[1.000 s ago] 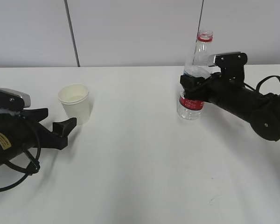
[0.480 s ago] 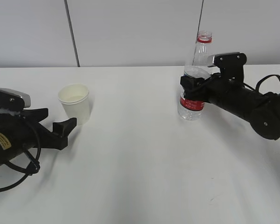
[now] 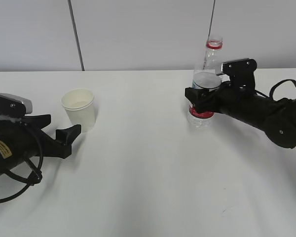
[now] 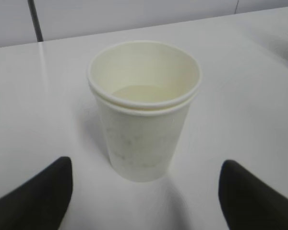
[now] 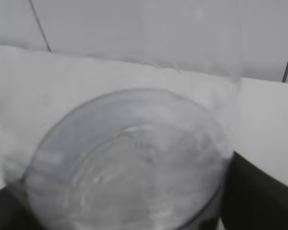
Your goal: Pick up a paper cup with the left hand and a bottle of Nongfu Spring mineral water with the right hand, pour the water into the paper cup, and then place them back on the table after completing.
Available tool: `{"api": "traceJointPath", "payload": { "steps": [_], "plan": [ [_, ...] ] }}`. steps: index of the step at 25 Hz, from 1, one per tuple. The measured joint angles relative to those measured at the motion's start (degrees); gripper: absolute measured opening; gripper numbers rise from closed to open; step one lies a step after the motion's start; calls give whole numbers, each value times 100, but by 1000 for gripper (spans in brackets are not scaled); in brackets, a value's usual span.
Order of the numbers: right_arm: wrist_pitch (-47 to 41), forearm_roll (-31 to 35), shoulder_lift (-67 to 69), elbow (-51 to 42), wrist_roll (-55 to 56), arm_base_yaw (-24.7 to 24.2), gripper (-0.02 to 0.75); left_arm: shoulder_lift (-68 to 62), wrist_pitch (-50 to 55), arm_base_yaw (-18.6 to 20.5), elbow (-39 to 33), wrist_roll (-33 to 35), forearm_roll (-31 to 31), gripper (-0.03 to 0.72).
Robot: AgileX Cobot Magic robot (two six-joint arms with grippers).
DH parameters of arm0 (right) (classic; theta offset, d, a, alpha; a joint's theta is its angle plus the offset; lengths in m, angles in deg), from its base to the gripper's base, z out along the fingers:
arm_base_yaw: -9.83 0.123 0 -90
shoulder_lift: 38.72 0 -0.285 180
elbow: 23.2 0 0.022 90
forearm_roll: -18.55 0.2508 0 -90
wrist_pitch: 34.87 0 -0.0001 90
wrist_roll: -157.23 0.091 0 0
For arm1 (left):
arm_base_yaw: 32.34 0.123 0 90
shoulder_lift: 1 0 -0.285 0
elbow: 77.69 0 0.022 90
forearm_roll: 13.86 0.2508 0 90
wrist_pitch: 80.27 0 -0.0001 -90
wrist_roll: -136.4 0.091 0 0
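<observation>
A white paper cup point(image 3: 80, 108) stands upright on the white table point(image 3: 148, 177), at the left. My left gripper point(image 3: 59, 126) lies low on the table just left of it, open, with the fingertips point(image 4: 57, 177) apart on either side of the cup's base point(image 4: 140, 120) and not touching it. The cup holds some pale liquid. A clear water bottle point(image 3: 205, 81) with a red label and a red neck ring stands at the right. My right gripper point(image 3: 200, 98) is open around its middle. In the right wrist view the bottle point(image 5: 134, 158) fills the frame between the jaws of my right gripper point(image 5: 129, 211).
A pale wall with a dark vertical seam point(image 3: 76, 34) runs behind the table's far edge. A wide stretch of bare tabletop separates the cup from the bottle. Cables point(image 3: 19, 182) loop under the left arm.
My right gripper has shifted slightly left and down with the bottle, and the bottle's neck sits a little lower. The left arm and the cup have not moved.
</observation>
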Motion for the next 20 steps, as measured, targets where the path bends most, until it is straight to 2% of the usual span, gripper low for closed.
{"api": "traceJointPath", "payload": {
  "steps": [4, 20],
  "plan": [
    [-182, -22, 0, 0, 0, -2, 652, 0, 0, 0, 0, 0, 0, 568],
    [-262, -32, -450, -470, 0, -2, 637, 0, 0, 0, 0, 0, 5, 568]
  ]
}}
